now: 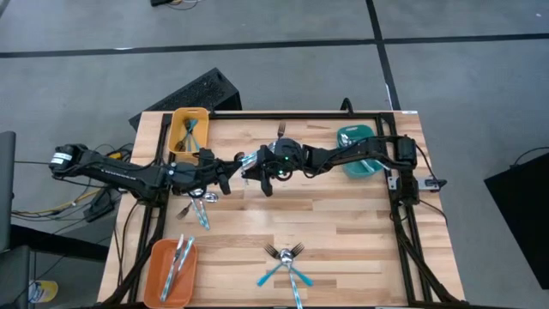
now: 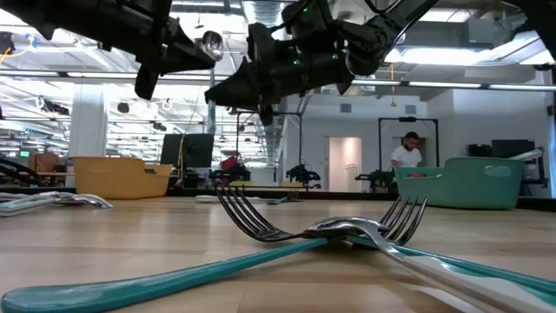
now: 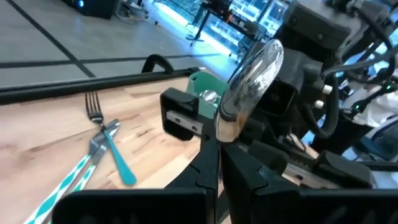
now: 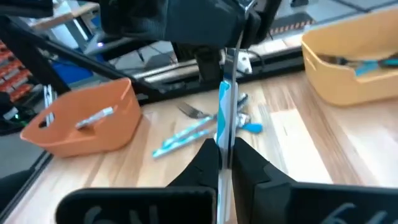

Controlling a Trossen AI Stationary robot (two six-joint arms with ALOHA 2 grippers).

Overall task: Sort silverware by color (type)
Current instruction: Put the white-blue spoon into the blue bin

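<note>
**Spoon Passed Between Two Hands Above the Surface**

Both arms meet in mid-air over the middle of the wooden surface [image 1: 343, 223]. The left hand [image 1: 230, 169] is clenched on a spoon [image 3: 252, 81], whose shiny bowl stands up just past its fingers in the left wrist view. The right hand [image 1: 257, 168] faces it, and its fingers are pinched on a slim light-blue handle [image 4: 224, 115], which looks to be the same spoon's other end. So the step in hand appears to be a handover from one arm to the other.

Elsewhere, a few pieces lie in the yellow tray [image 1: 189, 130] and the orange tray [image 1: 170, 273]; the teal tray [image 1: 358, 150] sits under the right arm. Two crossed forks [image 1: 285, 262] wait near the front edge, another small cluster [image 1: 199, 209] lies below the left hand, and a fork [image 1: 280, 131] and two knives rest near the back.

Next, the left hand would probably need to let go once the right hand's grip is firm, and the spoon then be carried to its matching tray.
</note>
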